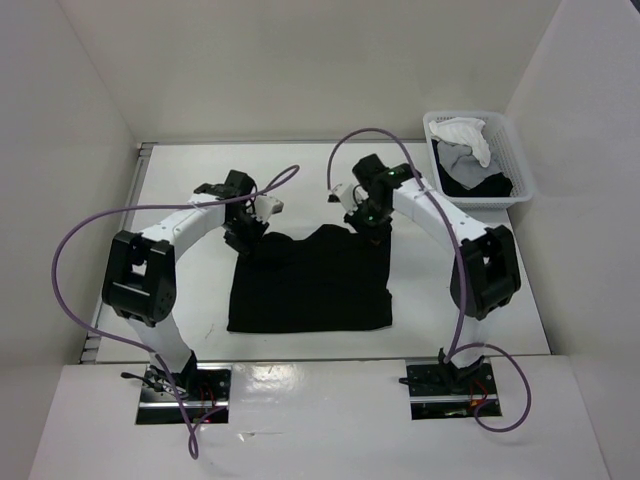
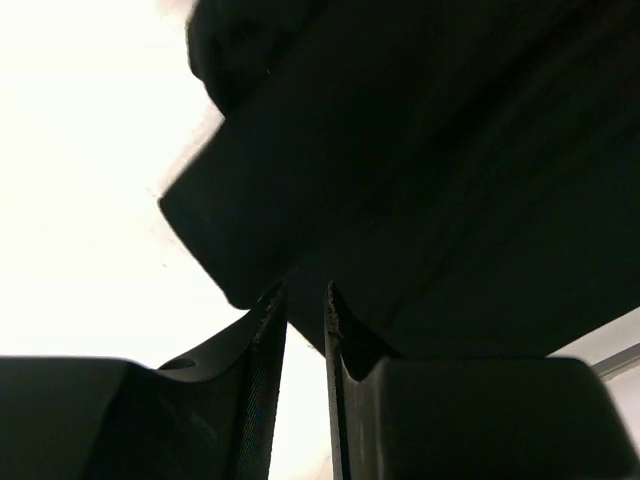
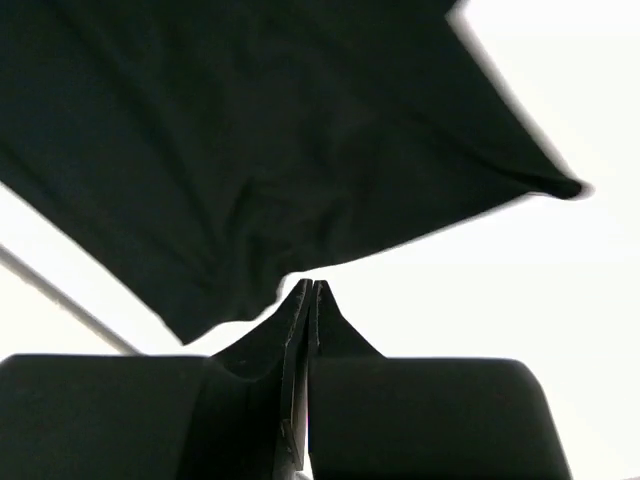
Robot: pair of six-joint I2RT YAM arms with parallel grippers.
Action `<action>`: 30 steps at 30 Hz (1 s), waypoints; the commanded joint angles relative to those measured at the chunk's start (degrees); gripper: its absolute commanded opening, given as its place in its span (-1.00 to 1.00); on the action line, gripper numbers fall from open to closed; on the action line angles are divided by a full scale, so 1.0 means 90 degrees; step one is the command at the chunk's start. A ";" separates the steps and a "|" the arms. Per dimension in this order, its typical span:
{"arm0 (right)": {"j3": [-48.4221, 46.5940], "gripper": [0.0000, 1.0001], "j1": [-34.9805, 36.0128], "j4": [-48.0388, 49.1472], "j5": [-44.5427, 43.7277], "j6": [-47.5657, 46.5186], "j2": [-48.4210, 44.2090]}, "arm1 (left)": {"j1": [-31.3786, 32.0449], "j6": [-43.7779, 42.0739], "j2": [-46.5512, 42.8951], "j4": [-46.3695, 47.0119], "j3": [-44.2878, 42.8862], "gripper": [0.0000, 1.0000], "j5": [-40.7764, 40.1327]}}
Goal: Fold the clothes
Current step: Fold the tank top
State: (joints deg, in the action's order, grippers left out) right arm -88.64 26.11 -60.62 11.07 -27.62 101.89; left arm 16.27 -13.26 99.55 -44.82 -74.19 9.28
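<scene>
I see the top (image 1: 310,285) lying flat mid-table, its near hem straight and its far left corner bunched. My left gripper (image 2: 305,298) shows a narrow gap with cloth at the tips; I cannot tell if it pinches. My right gripper (image 3: 307,286) is pressed together at the cloth's edge. Bare table (image 1: 300,180) lies all round, with a basket (image 1: 480,204) at the far right corner.

Overhead view: the left arm (image 1: 185,225) and the right arm (image 1: 440,210) rose from their bases, bent at the elbow and reached inward. The left gripper (image 2: 305,292) pointed downward with fingers narrowly parted; the right gripper (image 3: 307,284) had its fingers pressed together.
</scene>
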 commanded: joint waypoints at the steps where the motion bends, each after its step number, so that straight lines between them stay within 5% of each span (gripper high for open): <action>1: 0.0171 -1.00 0.0633 0.0192 0.0264 0.0167 0.0076 | 0.0008 0.0047 -0.0094 0.0301 -0.0028 -0.44 0.0200; 6: 0.0093 -1.00 0.1454 0.0309 0.0010 0.0091 0.0338 | 0.0008 0.0047 -0.0094 0.0448 0.0197 -0.44 0.0131; 18: 0.1644 -1.00 0.1455 0.1578 0.0352 0.0090 0.0817 | -0.0050 0.0252 -0.0338 0.0926 0.0802 -0.40 -0.0132; 30: 0.2046 -1.00 0.1455 0.2107 0.0479 0.0090 0.1277 | -0.0050 0.0379 -0.0289 0.1406 0.1037 -0.25 -0.0455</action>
State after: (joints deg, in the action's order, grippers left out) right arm -72.79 39.00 -49.06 14.09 -26.46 110.34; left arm 16.16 -11.25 97.71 -34.24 -65.41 6.13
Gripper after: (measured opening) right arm 0.008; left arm 0.373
